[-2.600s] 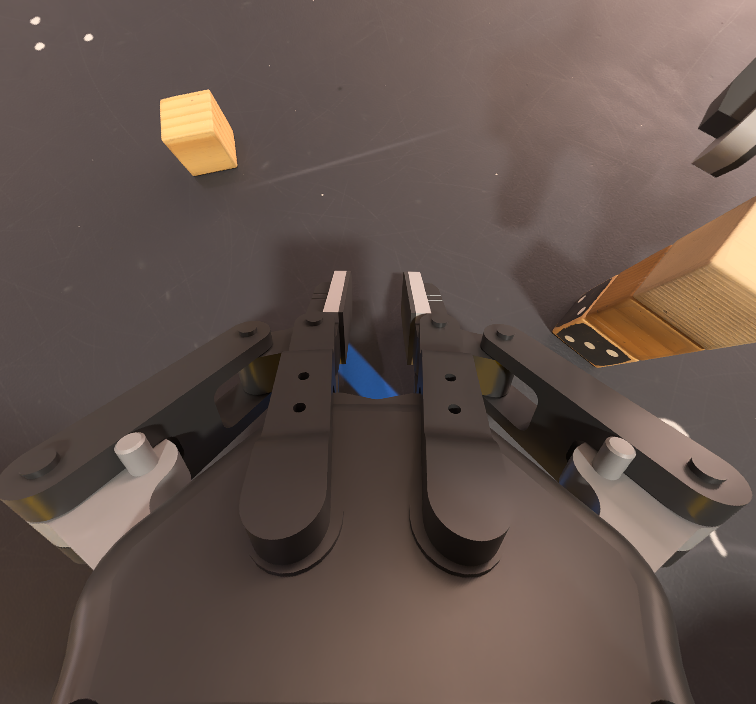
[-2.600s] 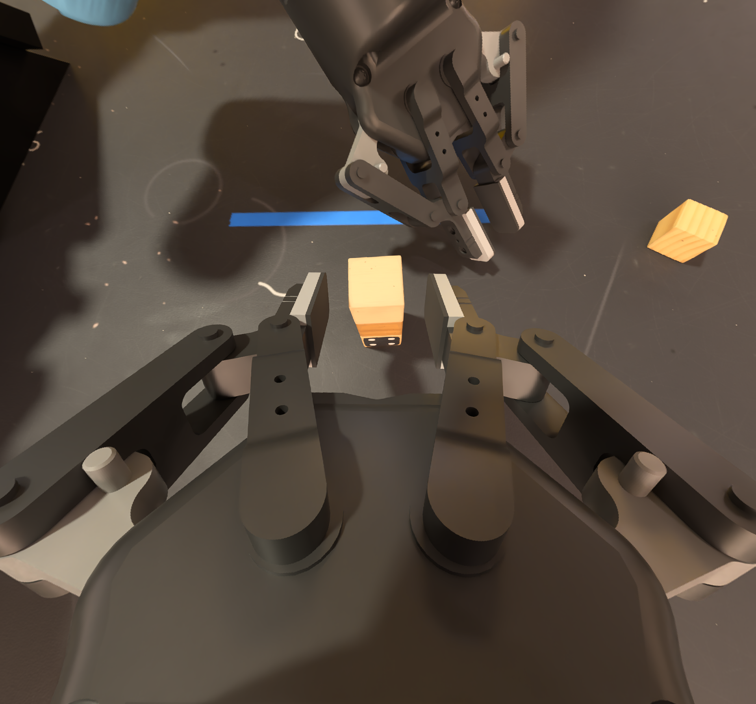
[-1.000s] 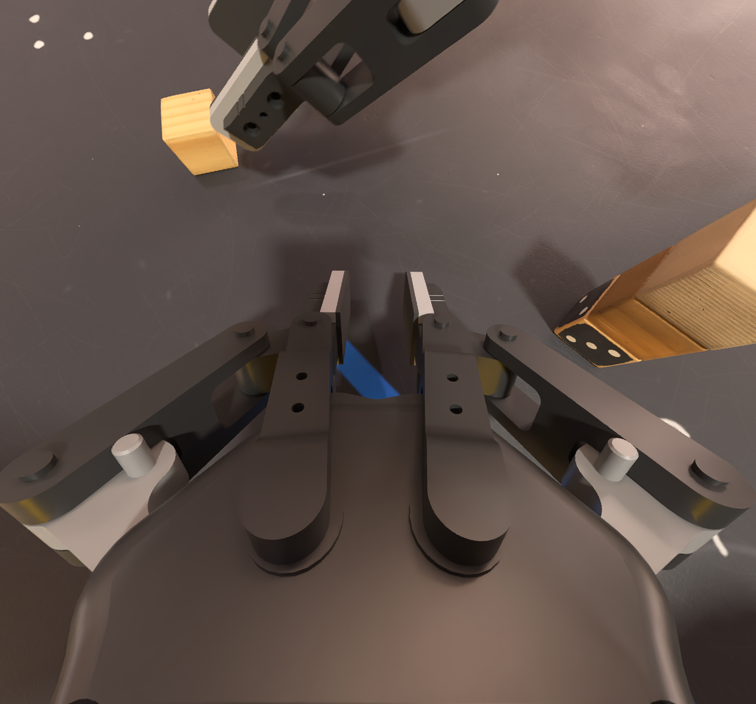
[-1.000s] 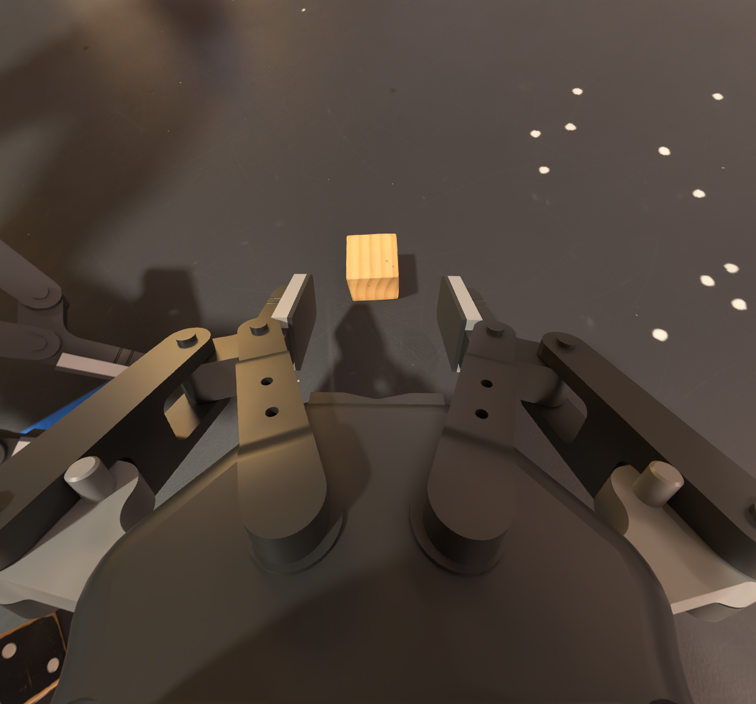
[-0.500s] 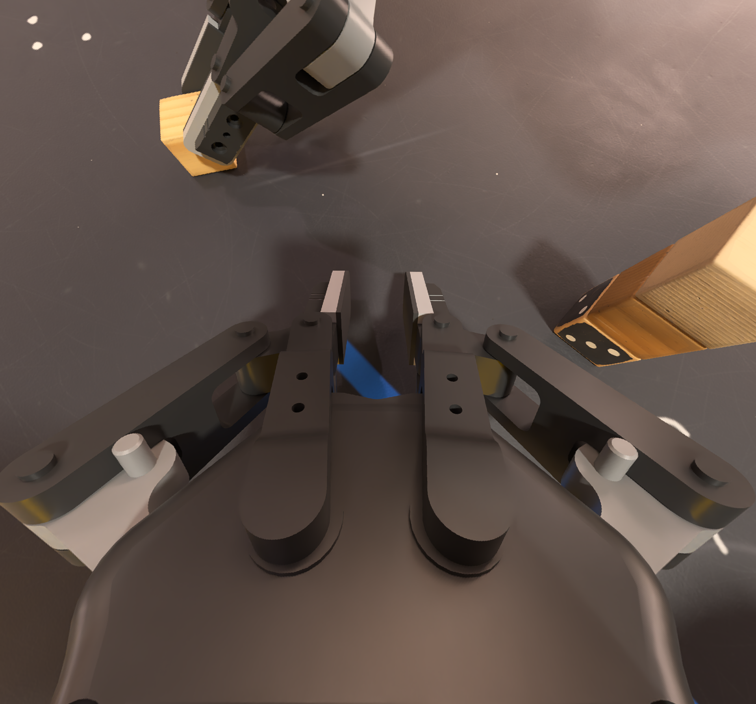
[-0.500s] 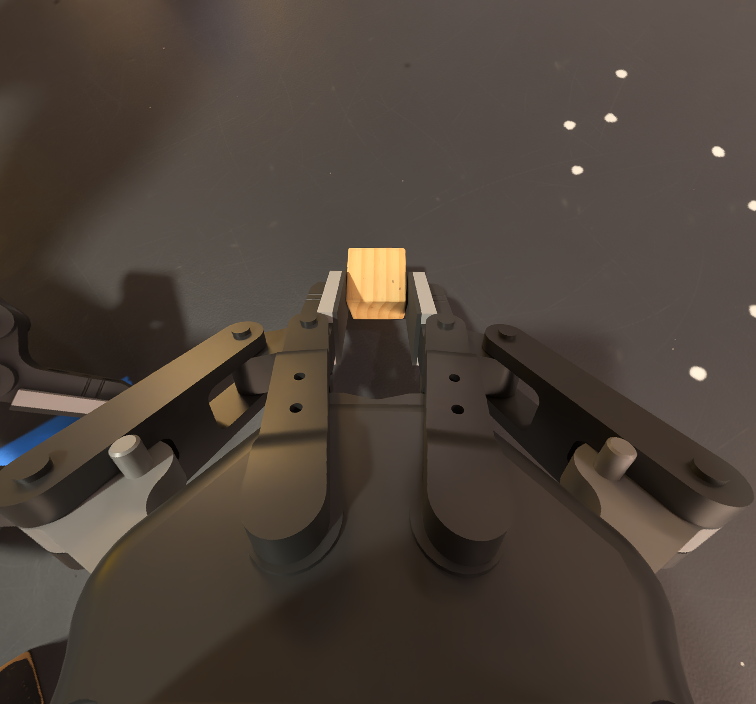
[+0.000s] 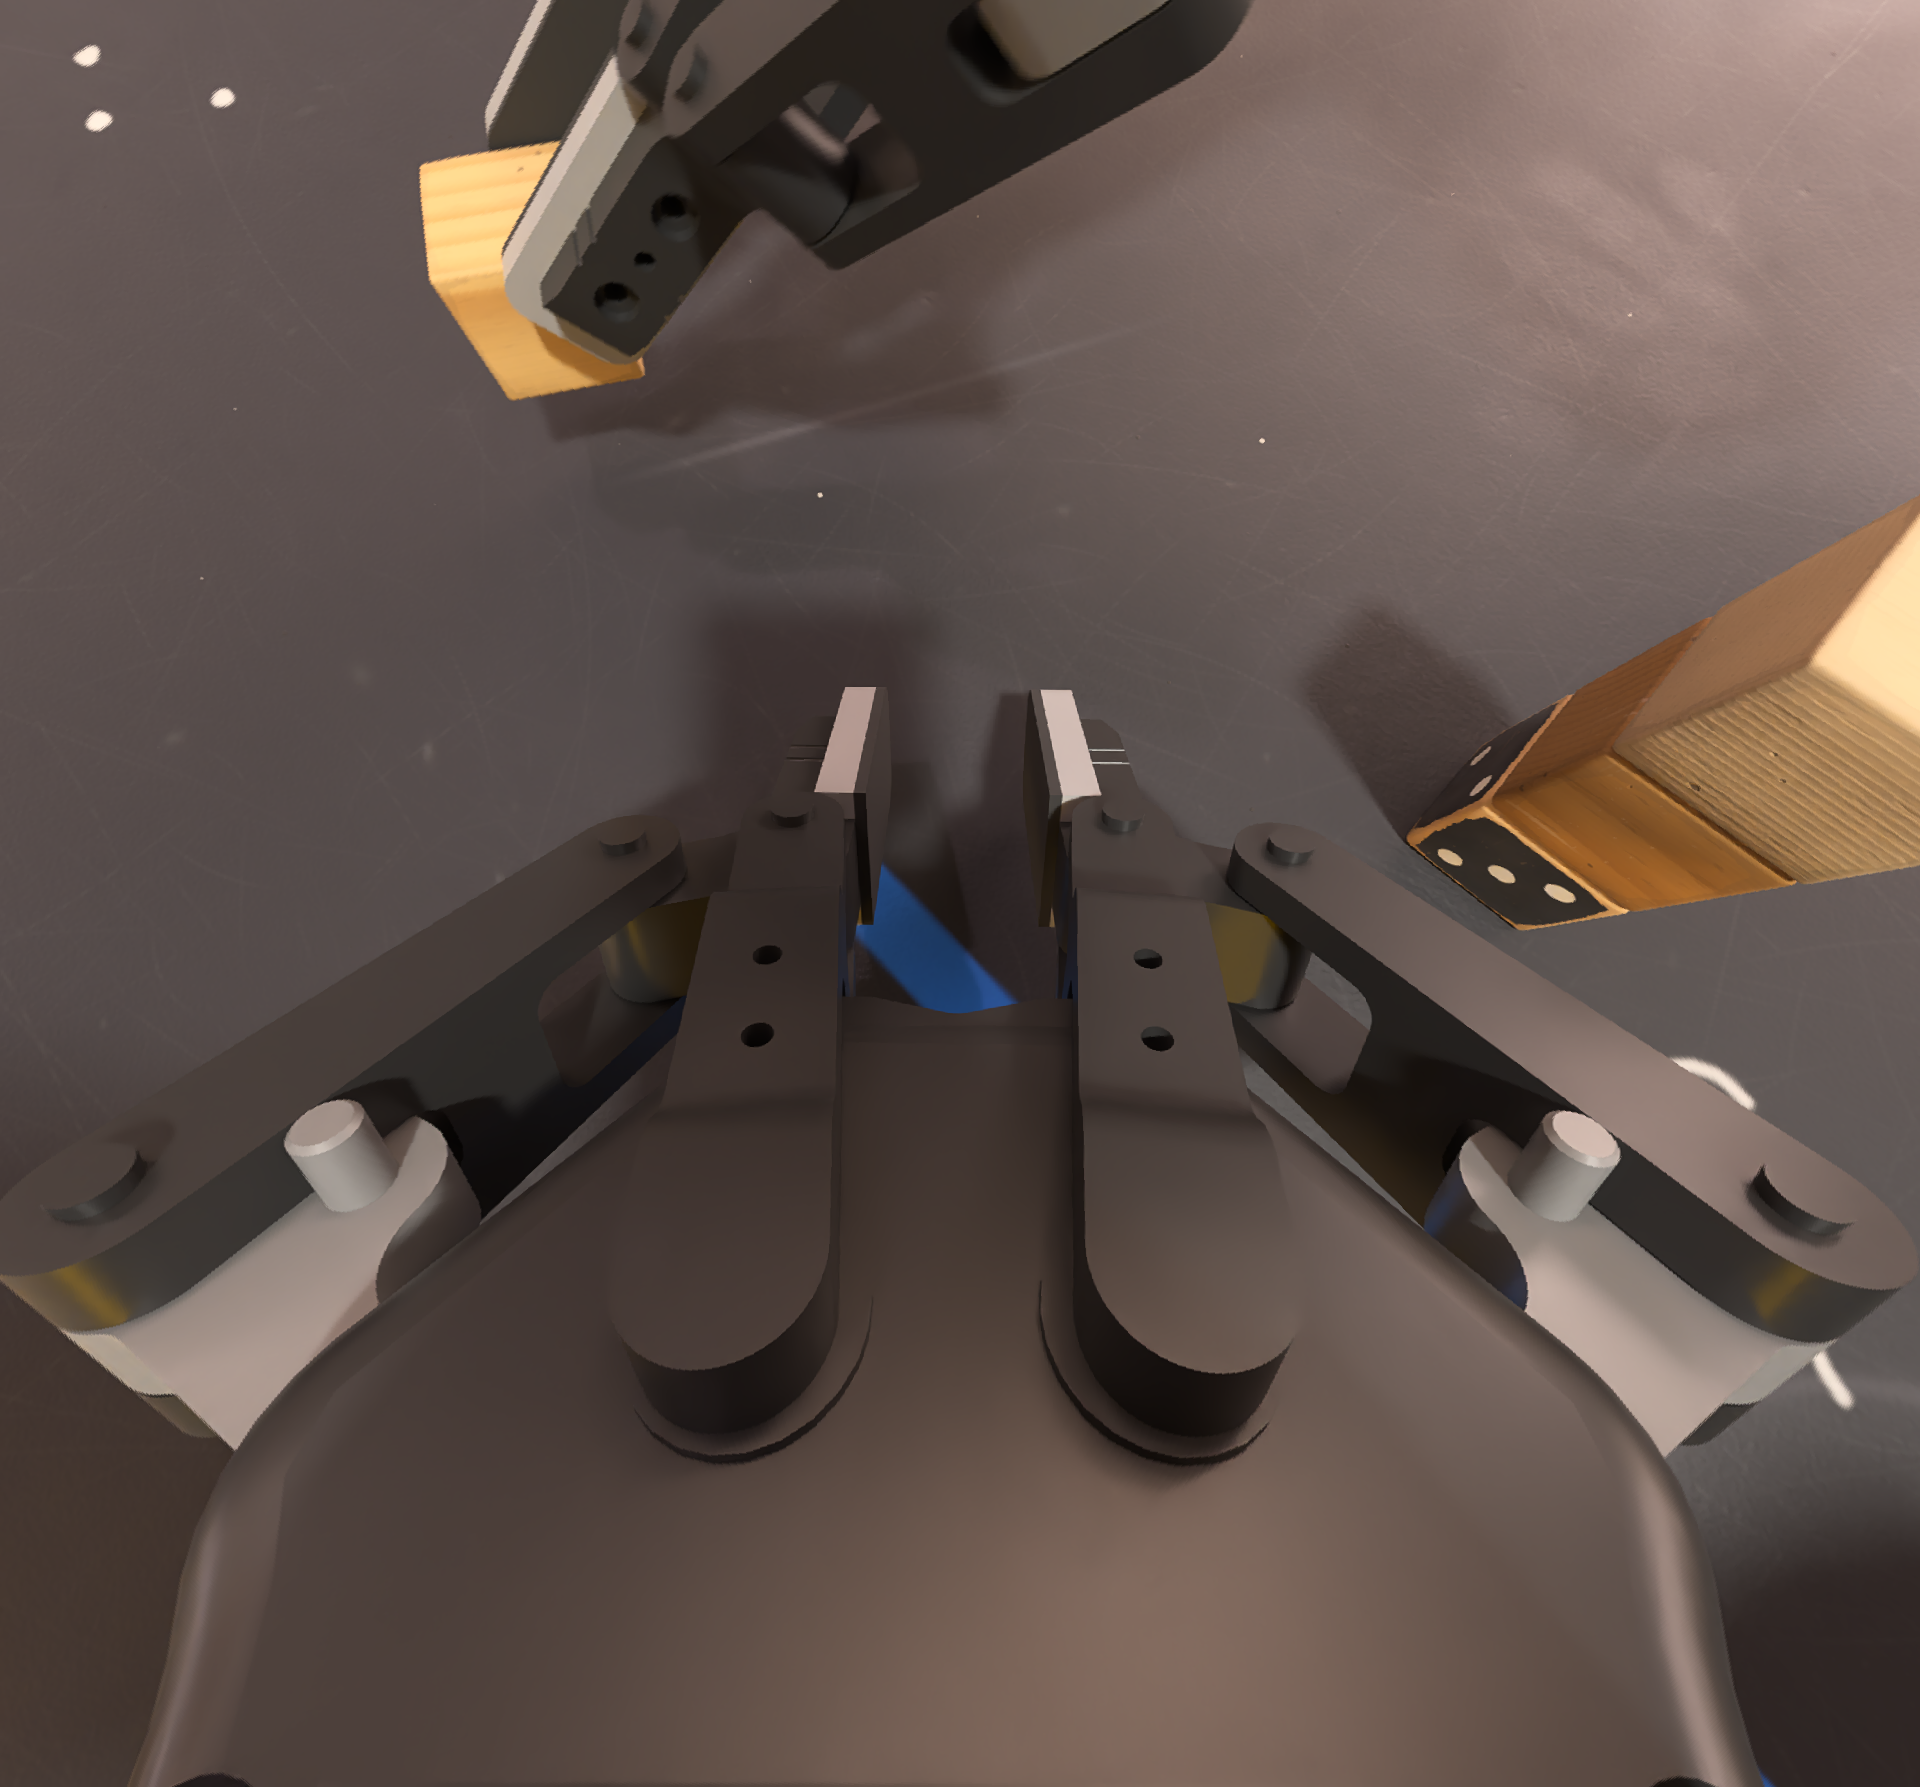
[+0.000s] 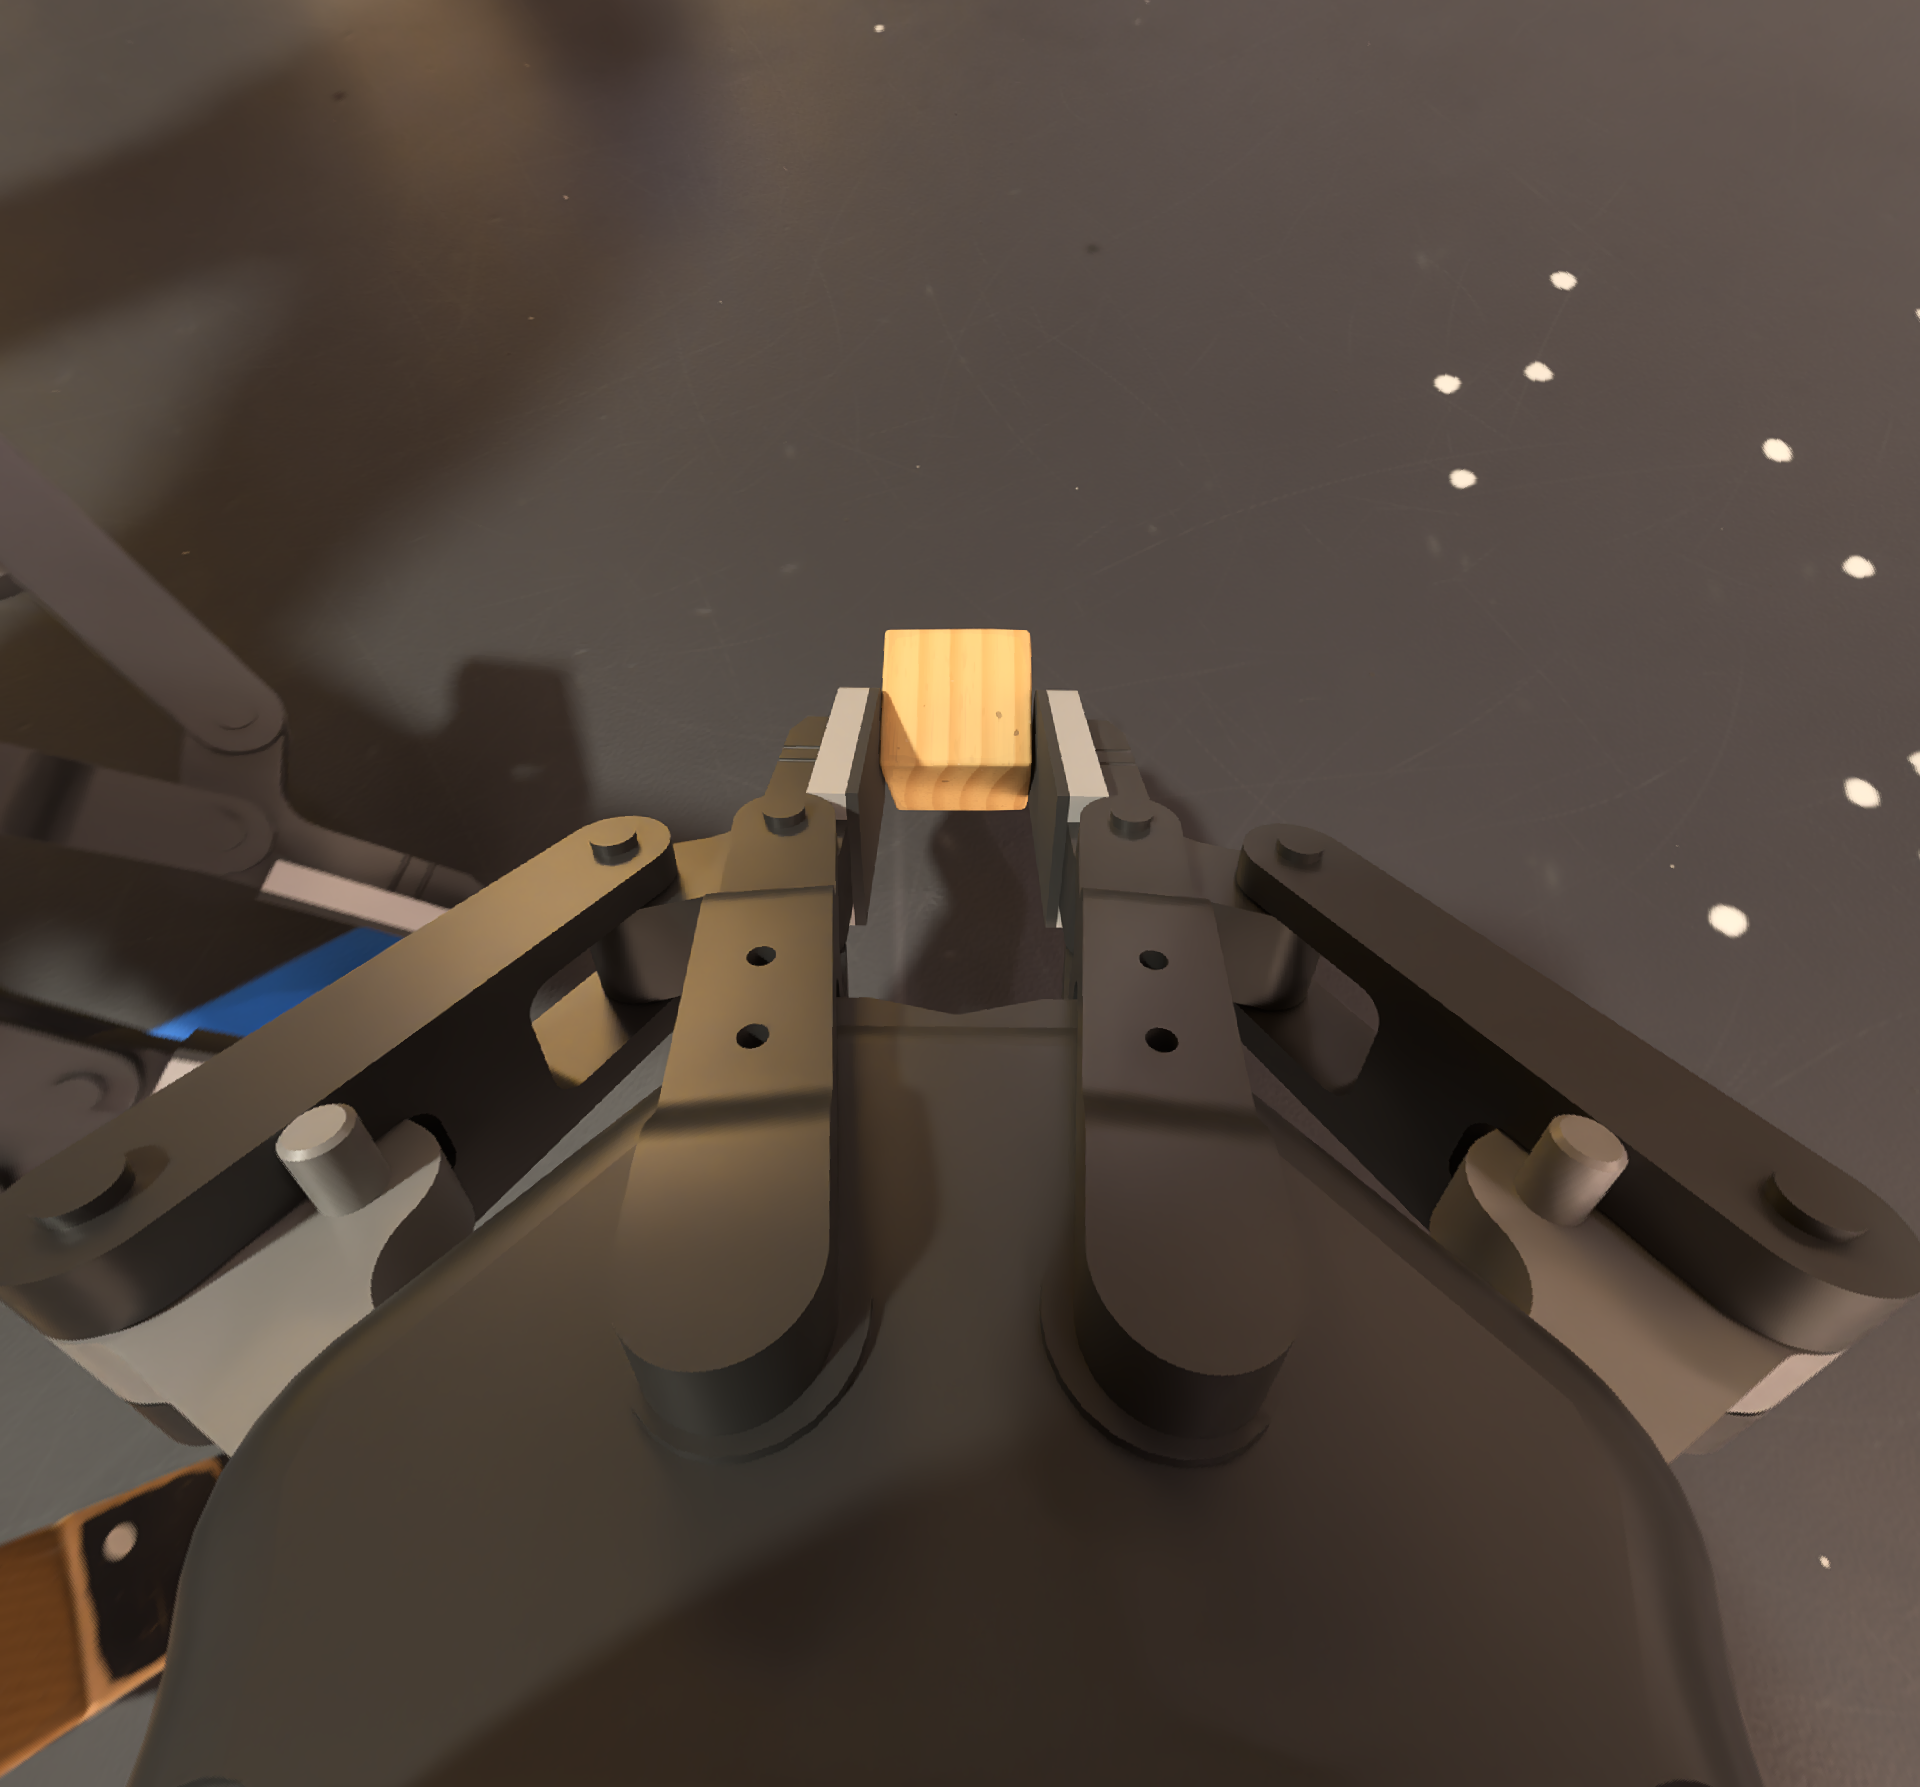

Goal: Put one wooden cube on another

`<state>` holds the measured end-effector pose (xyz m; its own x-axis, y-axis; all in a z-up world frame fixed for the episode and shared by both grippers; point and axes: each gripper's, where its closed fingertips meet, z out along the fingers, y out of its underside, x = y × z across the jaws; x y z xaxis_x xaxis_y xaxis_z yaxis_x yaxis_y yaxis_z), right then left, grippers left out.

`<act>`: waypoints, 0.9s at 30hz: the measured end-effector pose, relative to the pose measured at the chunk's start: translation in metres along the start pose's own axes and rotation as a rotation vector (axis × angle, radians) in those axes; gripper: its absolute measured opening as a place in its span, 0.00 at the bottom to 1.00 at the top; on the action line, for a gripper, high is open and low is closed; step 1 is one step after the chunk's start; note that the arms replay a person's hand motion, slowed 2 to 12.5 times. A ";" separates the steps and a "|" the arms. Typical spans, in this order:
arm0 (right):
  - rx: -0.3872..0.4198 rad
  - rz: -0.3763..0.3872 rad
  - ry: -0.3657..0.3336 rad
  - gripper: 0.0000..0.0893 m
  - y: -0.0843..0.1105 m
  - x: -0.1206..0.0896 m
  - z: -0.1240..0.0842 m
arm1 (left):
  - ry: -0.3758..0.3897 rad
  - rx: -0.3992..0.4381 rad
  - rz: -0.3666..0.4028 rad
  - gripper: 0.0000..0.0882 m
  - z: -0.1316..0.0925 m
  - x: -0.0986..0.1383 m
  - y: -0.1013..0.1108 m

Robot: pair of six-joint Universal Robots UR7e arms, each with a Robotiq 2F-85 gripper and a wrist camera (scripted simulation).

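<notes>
We see the stacked blocks (image 7: pixel 1704 781) cut off at the edge, and the right gripper (image 7: pixel 582 283) hiding part of the wooden cube (image 7: pixel 468 262).

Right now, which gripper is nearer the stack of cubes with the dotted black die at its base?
Left. The left gripper hangs just beside the stack, holding nothing. The right gripper is farther off, clamped on the lone wooden cube.

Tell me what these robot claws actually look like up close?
Each claw, the left gripper and the right gripper, has a smooth, rounded dark grey body. Two flat dark fingers with small screw holes end in pale grey pads. Angled dark bars run alongside the fingers, joined by round silver pins on light grey brackets. No cables or markings show.
</notes>
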<state>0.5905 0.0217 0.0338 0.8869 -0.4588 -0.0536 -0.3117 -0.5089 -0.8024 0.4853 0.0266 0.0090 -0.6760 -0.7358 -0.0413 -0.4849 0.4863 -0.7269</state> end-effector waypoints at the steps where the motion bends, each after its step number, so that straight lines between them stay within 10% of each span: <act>1: 0.003 0.000 -0.007 0.29 0.000 -0.001 -0.003 | 0.000 0.000 -0.001 0.27 0.000 0.000 0.000; 27: 0.137 -0.124 -0.257 0.29 -0.016 -0.067 -0.103 | 0.004 0.001 -0.008 0.27 0.000 0.000 0.000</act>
<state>0.5011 -0.0143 0.1116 0.9778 -0.1914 -0.0853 -0.1630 -0.4387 -0.8837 0.4855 0.0268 0.0089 -0.6745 -0.7375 -0.0328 -0.4896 0.4801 -0.7279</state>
